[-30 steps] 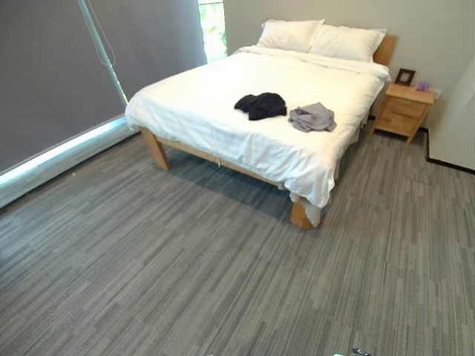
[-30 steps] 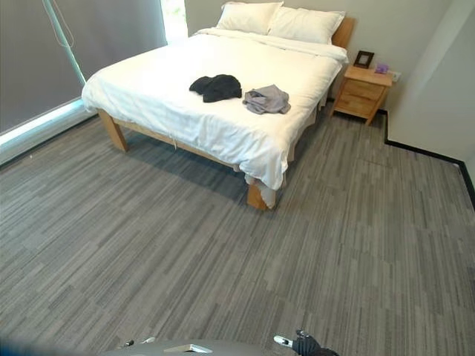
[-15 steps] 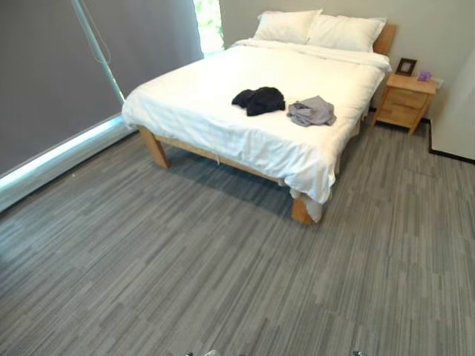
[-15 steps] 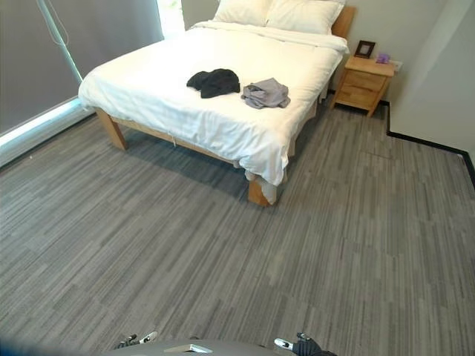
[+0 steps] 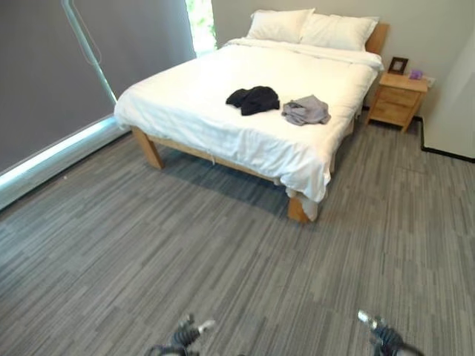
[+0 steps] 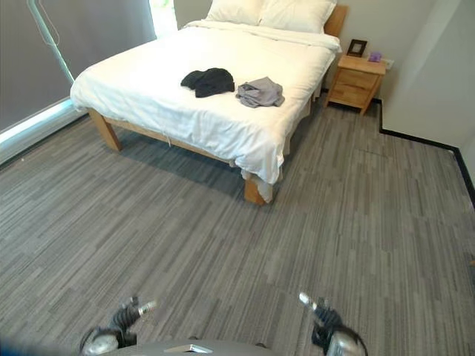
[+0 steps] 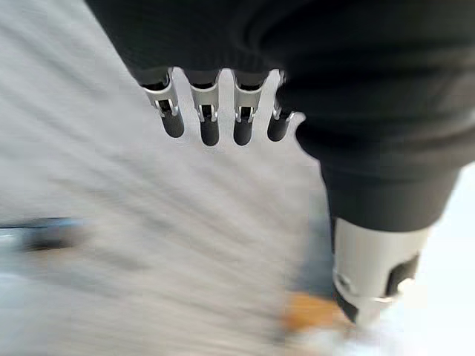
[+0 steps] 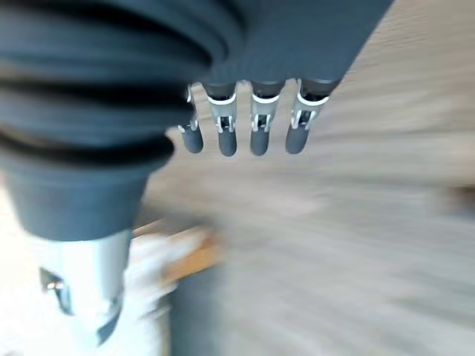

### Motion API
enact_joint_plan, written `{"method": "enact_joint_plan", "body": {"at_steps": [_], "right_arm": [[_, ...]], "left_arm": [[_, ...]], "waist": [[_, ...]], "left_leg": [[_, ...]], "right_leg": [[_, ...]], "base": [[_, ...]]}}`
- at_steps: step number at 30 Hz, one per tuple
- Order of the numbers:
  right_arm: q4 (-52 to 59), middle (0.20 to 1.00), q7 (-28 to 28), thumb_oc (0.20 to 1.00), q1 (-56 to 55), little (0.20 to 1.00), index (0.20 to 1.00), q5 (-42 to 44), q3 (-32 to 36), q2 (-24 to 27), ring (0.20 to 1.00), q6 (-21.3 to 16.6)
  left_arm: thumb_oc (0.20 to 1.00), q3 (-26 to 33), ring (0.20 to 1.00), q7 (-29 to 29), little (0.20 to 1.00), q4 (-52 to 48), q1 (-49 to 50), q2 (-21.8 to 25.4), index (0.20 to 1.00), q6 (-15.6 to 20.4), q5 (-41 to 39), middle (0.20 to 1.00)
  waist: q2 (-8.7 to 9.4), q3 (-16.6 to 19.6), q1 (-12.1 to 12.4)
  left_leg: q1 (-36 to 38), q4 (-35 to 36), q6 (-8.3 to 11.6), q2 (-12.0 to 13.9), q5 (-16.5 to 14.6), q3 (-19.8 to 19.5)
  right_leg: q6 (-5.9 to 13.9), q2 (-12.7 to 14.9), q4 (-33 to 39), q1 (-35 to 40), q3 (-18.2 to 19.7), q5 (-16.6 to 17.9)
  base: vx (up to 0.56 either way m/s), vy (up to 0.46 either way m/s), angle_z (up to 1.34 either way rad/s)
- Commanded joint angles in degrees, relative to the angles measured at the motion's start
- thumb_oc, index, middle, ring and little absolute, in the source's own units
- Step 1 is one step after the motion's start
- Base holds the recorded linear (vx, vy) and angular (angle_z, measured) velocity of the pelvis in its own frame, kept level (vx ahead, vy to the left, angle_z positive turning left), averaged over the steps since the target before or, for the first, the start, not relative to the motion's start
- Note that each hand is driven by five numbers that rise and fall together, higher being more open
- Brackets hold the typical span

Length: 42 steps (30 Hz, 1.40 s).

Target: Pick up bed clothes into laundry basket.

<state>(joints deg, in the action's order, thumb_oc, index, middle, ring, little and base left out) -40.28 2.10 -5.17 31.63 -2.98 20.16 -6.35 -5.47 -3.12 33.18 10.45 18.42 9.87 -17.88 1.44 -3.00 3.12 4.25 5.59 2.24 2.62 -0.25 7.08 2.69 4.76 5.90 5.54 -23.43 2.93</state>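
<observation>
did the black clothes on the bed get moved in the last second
No. The black clothes lie just left of the grey garment on the bed, as before; the whole view shifted, so the camera moved.

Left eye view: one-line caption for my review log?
Black clothes and grey clothes lie apart on the bed; both hands low, empty.
</observation>
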Motion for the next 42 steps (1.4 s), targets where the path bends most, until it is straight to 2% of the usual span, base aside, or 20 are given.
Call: {"method": "enact_joint_plan", "body": {"at_steps": [1, 2, 4, 7, 8, 12, 14, 17, 23, 25, 26, 28, 29, 32, 35, 36, 37, 40, 41, 42], "right_arm": [[9.5, 1.0, 0.1, 1.0, 3.5, 1.0, 1.0, 2.7, -0.3, 1.4, 1.0, -1.0], [9.5, 1.0, 0.1, 1.0, 3.5, 1.0, 1.0, 2.7, -0.3, 1.4, 1.0, -0.9], [17.4, 1.0, 0.5, 1.0, 3.0, 1.0, 1.0, 0.9, -0.6, 0.7, 1.0, -2.5], [19.9, 1.0, 1.6, 1.0, 2.5, 1.0, 1.0, 2.7, -1.5, 0.0, 1.0, -4.0], [23.9, 1.0, 2.4, 1.0, 1.2, 1.0, 1.0, 3.5, -2.0, -0.8, 1.0, -4.4], [24.5, 1.0, 2.1, 1.0, -0.6, 1.0, 1.0, 2.9, -1.9, -2.1, 1.0, -5.1], [24.8, 1.0, 1.9, 1.0, -0.5, 1.0, 1.0, 1.3, -2.7, -1.4, 1.0, -4.2], [25.6, 1.0, 2.2, 1.0, 0.4, 1.0, 1.0, -4.8, -3.0, 1.2, 1.0, -2.1], [24.9, 1.0, 1.7, 1.0, 0.5, 1.0, 1.0, -2.3, -2.5, -0.4, 1.0, -1.2], [25.7, 1.0, 1.8, 1.0, 0.1, 1.0, 1.0, -0.8, -2.5, -1.2, 1.0, -1.0], [25.7, 1.0, 1.8, 1.0, 0.2, 1.0, 1.0, -0.8, -2.5, -1.2, 1.0, -1.0], [27.1, 1.0, 1.9, 1.0, -0.5, 1.0, 1.0, -0.8, -2.7, -1.4, 1.0, -1.1], [28.6, 1.0, 1.9, 1.0, -0.5, 1.0, 1.0, -1.8, -3.3, -1.6, 1.0, -1.2], [29.7, 1.0, 1.8, 1.0, -0.2, 1.0, 1.0, -3.1, -3.6, -2.0, 1.0, -1.0], [30.0, 1.0, 2.2, 1.0, -0.9, 1.0, 1.0, -3.6, -3.5, -2.0, 1.0, -0.4], [29.5, 1.0, 2.0, 1.0, -1.4, 1.0, 1.0, -3.3, -3.5, -1.8, 1.0, -0.4], [29.6, 1.0, 1.9, 1.0, -1.5, 1.0, 1.0, -3.2, -3.4, -1.7, 1.0, -0.4], [29.9, 1.0, 1.8, 1.0, -1.6, 1.0, 1.0, -2.1, -3.1, -2.1, 1.0, -0.7], [30.2, 1.0, 2.0, 1.0, -2.2, 1.0, 1.0, -1.4, -2.9, -2.1, 1.0, -0.7], [29.8, 1.0, 2.4, 1.0, -2.1, 1.0, 1.0, -1.4, -3.1, -1.8, 1.0, -1.0]], "left_arm": [[1.0, 0.8, 1.0, 0.5, 1.0, -5.6, -4.2, 1.9, 1.0, -0.2, -5.8, 1.0], [1.0, 0.8, 1.0, 0.4, 1.0, -5.6, -4.2, 1.9, 1.0, -0.3, -5.8, 1.0], [1.0, 1.0, 1.0, 1.8, 1.0, -12.6, -4.2, 2.0, 1.0, 0.3, -11.1, 1.0], [1.0, 2.2, 1.0, 2.0, 1.0, -14.9, -4.2, 2.2, 1.0, 1.8, -12.9, 1.0], [1.0, 4.2, 1.0, 0.9, 1.0, -16.4, -4.2, 1.0, 1.0, 3.3, -14.8, 1.0], [1.0, 7.1, 1.0, -1.8, 1.0, -19.1, -3.7, -1.2, 1.0, 5.9, -14.3, 1.0], [1.0, 7.3, 1.0, -2.2, 1.0, -19.6, -3.7, -2.0, 1.0, 5.1, -15.3, 1.0], [1.0, 5.4, 1.0, 1.3, 1.0, -21.1, -1.9, -0.5, 1.0, 2.4, -15.3, 1.0], [1.0, 5.5, 1.0, 0.9, 1.0, -21.7, -1.5, -0.5, 1.0, 2.2, -13.5, 1.0], [1.0, 5.4, 1.0, 0.4, 1.0, -22.1, -2.0, 0.0, 1.0, 2.2, -12.1, 1.0], [1.0, 5.4, 1.0, 0.4, 1.0, -22.1, -2.0, 0.0, 1.0, 2.2, -12.1, 1.0], [1.0, 5.5, 1.0, 0.0, 1.0, -21.9, -2.5, 0.9, 1.0, 2.0, -10.8, 1.0], [1.0, 6.3, 1.0, -0.7, 1.0, -22.4, -2.6, 1.5, 1.0, 2.0, -10.3, 1.0], [1.0, 7.5, 1.0, -1.6, 1.0, -22.1, -3.4, 1.7, 1.0, 1.9, -9.4, 1.0], [1.0, 8.6, 1.0, -2.4, 1.0, -22.3, -3.8, 0.6, 1.0, 2.3, -10.4, 1.0], [1.0, 8.5, 1.0, -2.2, 1.0, -21.8, -4.4, 0.2, 1.0, 2.3, -11.0, 1.0], [1.0, 8.5, 1.0, -2.2, 1.0, -21.5, -5.1, 0.7, 1.0, 2.2, -9.3, 1.0], [1.0, 8.0, 1.0, -2.2, 1.0, -21.6, -5.7, 0.7, 1.0, 2.4, -7.9, 1.0], [1.0, 7.7, 1.0, -2.1, 1.0, -21.4, -5.5, 0.3, 1.0, 2.2, -8.1, 1.0], [1.0, 7.5, 1.0, -2.3, 1.0, -21.8, -5.4, 0.1, 1.0, 2.7, -7.8, 1.0]], "waist": [[1.0, -0.7, 0.2], [1.04, -0.6, 0.1], [0.56, -0.8, 0.0], [0.63, -0.7, -0.1], [0.8, -0.8, -0.2], [1.24, -1.0, 0.1], [1.44, -1.5, 0.3], [1.56, -2.5, 0.6], [1.92, -3.3, 1.4], [1.65, -4.6, 1.3], [1.72, -4.4, 1.3], [1.36, -6.0, 0.1], [0.4, -7.7, -0.9], [0.03, -8.9, -1.5], [0.74, -9.4, -3.0], [0.81, -9.4, -4.4], [0.86, -9.2, -5.3], [1.08, -8.4, -6.4], [0.77, -7.9, -6.1], [0.86, -7.2, -6.2]], "left_leg": [[-0.6, -0.6, 2.32, 0.1, 2.1, 2.2], [-0.8, -0.6, 2.27, 0.1, 2.2, 2.1], [-0.7, -0.6, 2.14, 0.0, 2.0, 2.3], [-0.9, -0.6, 2.04, -0.2, 2.0, 2.3], [-1.0, -0.6, 2.01, -0.2, 1.8, 2.4], [-1.1, -0.6, 1.81, -0.4, 1.5, 2.4], [-1.2, -0.6, 1.59, -0.7, 1.4, 2.4], [-1.3, -0.6, 0.93, -1.2, 0.8, 2.7], [-1.0, -0.6, -0.56, -2.5, -0.2, 3.8], [0.2, -0.6, -2.11, -4.0, -1.2, 3.1], [-0.2, -0.6, -2.16, -4.1, -1.1, 3.1], [1.2, -0.8, -3.95, -5.4, -1.9, 1.8], [2.8, -0.8, -5.31, -5.5, -2.9, 1.8], [4.2, -1.1, -5.56, -5.0, -4.2, 2.5], [7.4, -0.6, -3.87, -5.4, -6.4, 2.2], [10.2, -0.6, -1.85, -4.6, -8.3, 0.7], [11.5, -0.6, -0.87, -3.9, -9.2, 0.3], [13.3, -0.6, 0.2, -3.3, -9.9, -0.7], [14.4, -0.6, 0.67, -2.8, -9.6, -1.1], [14.2, -4.0, 1.03, -2.3, -9.0, -1.6]], "right_leg": [[5.89, 4.8, -0.9, 1.8, -1.6, -0.3], [5.88, 4.8, -0.9, 1.6, -1.7, -0.2], [6.01, 5.0, -0.9, 1.6, -1.6, 0.0], [6.11, 5.4, -0.9, 1.3, -1.8, 0.3], [6.18, 5.6, -0.9, 1.2, -1.7, 0.4], [6.35, 5.9, -0.9, 1.2, -1.9, 0.4], [6.44, 6.1, -1.0, 1.1, -1.9, 0.6], [6.99, 6.8, -1.3, 0.8, -1.9, 1.0], [8.24, 9.2, -4.9, -0.5, -1.3, 1.7], [9.06, 12.5, -14.7, -3.9, 0.3, 3.3], [9.04, 12.6, -14.7, -4.2, 0.3, 3.4], [9.28, 14.9, -25.4, -8.4, 3.7, 8.4], [9.44, 16.0, -34.3, -12.9, 4.6, 11.8], [9.44, 16.9, -38.2, -18.1, 4.5, 10.4], [9.41, 15.7, -26.2, -21.7, 1.1, 9.6], [10.27, 12.1, -13.0, -21.7, -0.3, 11.1], [10.6, 10.8, -8.4, -22.1, -0.2, 11.9], [11.02, 10.9, -6.5, -22.6, -0.9, 12.8], [10.29, 10.2, -6.5, -21.2, -1.4, 11.5], [9.12, 10.1, -7.5, -20.1, -2.8, 10.9]], "base": [[-0.01, 0.038, 0.03], [0.0, 0.038, -0.02], [-0.01, 0.039, -0.03], [0.0, 0.025, -0.02], [0.0, 0.0, 0.0], [0.01, 0.019, 0.0], [0.0, 0.046, 0.0], [0.02, 0.075, 0.0], [0.04, 0.105, -0.1], [0.06, 0.178, -0.05], [0.05, 0.15, 0.03], [0.11, 0.245, 0.06], [0.12, 0.241, 0.12], [0.21, 0.099, 0.06], [0.38, -0.103, -0.08], [0.59, -0.221, -0.07], [0.46, -0.181, 0.1], [0.36, -0.104, 0.33], [0.49, -0.122, 0.37], [0.46, -0.133, 0.37]]}}
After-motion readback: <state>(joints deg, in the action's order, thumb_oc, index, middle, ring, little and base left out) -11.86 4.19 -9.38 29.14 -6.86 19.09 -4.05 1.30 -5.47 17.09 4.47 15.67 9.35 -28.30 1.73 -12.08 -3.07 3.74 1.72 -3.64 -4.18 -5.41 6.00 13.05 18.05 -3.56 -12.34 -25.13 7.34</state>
